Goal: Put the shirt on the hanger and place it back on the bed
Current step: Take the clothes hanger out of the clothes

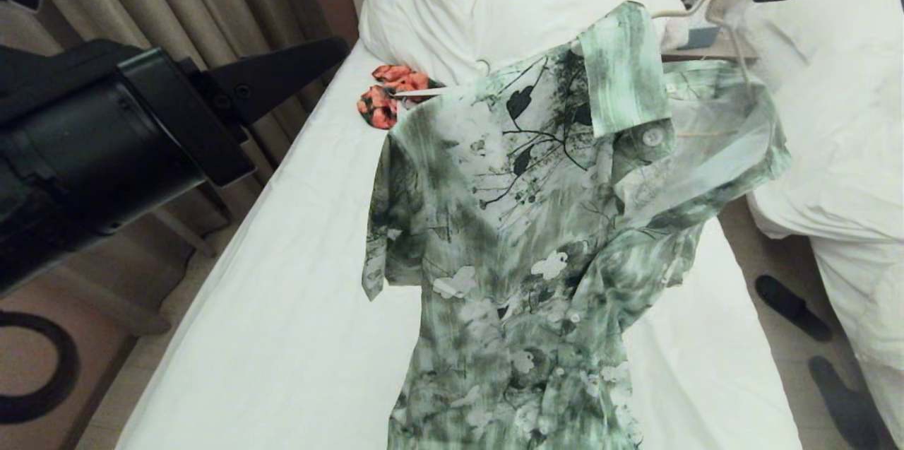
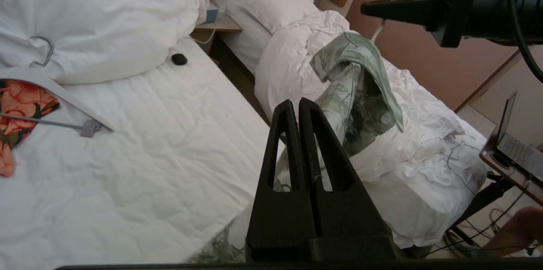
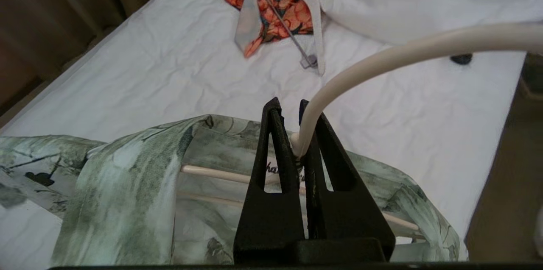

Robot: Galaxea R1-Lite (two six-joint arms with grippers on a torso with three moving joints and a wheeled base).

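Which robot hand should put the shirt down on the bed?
Probably the right hand: it grips the hanger by its hook, with the shirt hanging above the bed. The left hand is shut on nothing.

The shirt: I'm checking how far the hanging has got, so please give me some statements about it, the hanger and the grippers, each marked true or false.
1. The right gripper is shut on the hanger by the base of its hook. True.
2. The shirt lies flat on the bed. False: it hangs lifted above the sheet.
3. The left gripper is open. False: its fingers are shut, with shirt fabric right beyond them.
4. An orange garment lies near the bed's head, with a white hanger on it. True.
5. The hanger's bar runs inside the shirt's collar. True.
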